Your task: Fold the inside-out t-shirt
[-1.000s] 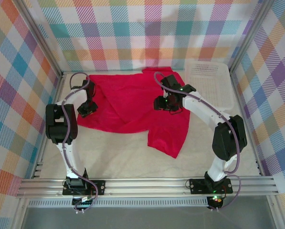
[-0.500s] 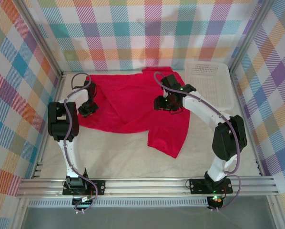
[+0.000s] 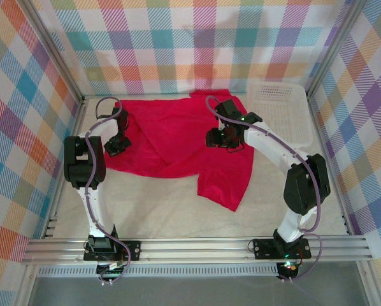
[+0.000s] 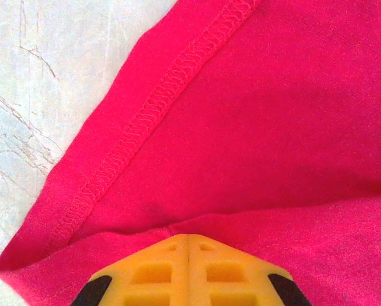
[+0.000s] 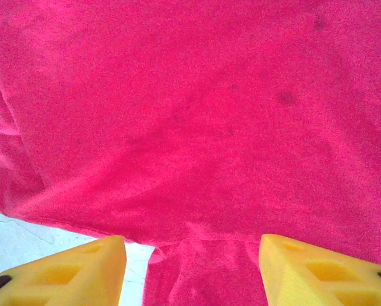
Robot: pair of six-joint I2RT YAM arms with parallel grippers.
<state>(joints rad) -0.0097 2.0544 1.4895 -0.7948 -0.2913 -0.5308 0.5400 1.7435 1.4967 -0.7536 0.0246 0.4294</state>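
Currently: left gripper jaws clenched on inside-out t-shirt hem; right gripper jaws released. Risk: shallow pinch may slip when pulled.

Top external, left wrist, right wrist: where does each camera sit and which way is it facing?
Top external: above and behind the bases, looking down at the table; both arms, left hand, right hand, t-shirt, basket.
Left wrist: on the left arm, facing down at a stitched hem; shut yellow fingers pinch a fold.
Right wrist: on the right arm, facing down at flat cloth; open fingers.
Shared: all three see the red t-shirt.
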